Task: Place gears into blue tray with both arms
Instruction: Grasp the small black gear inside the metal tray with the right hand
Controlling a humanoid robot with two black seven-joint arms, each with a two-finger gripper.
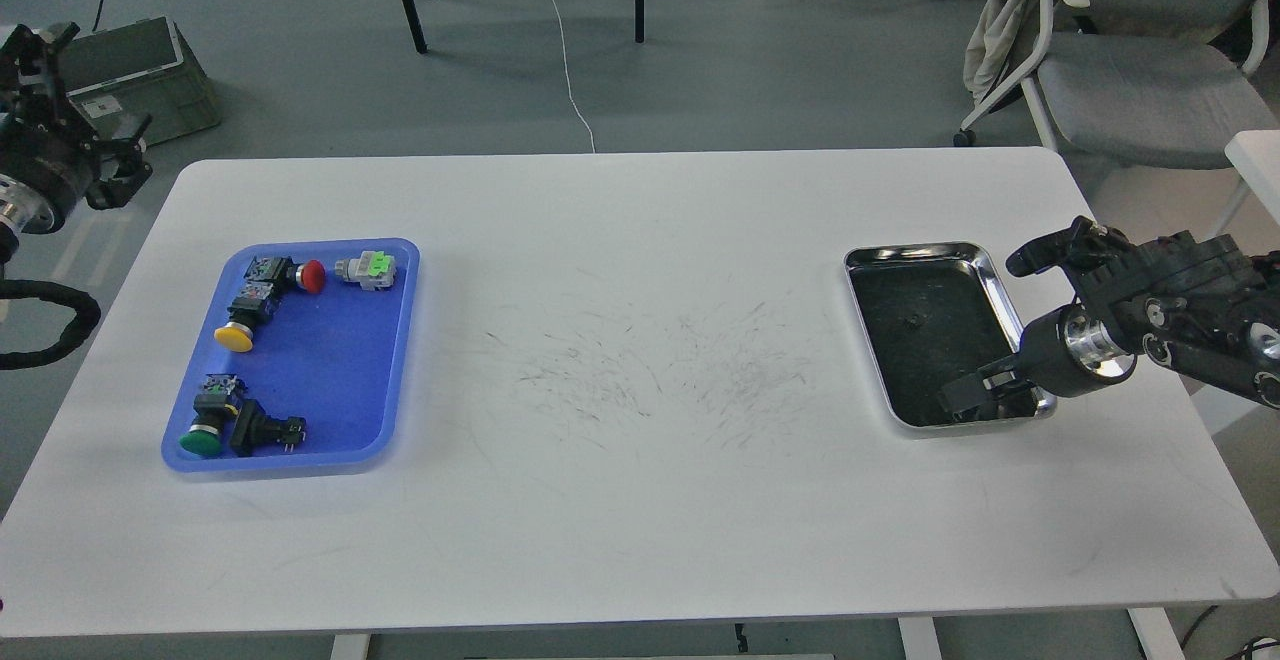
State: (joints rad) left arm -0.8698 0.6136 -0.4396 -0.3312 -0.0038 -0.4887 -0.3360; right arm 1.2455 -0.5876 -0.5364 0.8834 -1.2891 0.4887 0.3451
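The blue tray (335,360) lies at the table's left and holds several coloured push-button switches. A tiny dark gear (912,320) sits inside the shiny steel tray (925,252) at the right. My right gripper (965,395) points down-left into that tray's near right corner. Its dark fingers blend with the tray's black inside, so its state is unclear. My left gripper (40,60) hangs off the table beyond its far left corner, well away from both trays. Its fingers are spread wide apart.
Red (312,276), yellow (233,337) and green (201,441) capped switches lie in the blue tray. The scuffed white table (640,370) spans the view. A grey chair (1130,80) stands behind the right corner and a green crate (140,80) behind the left.
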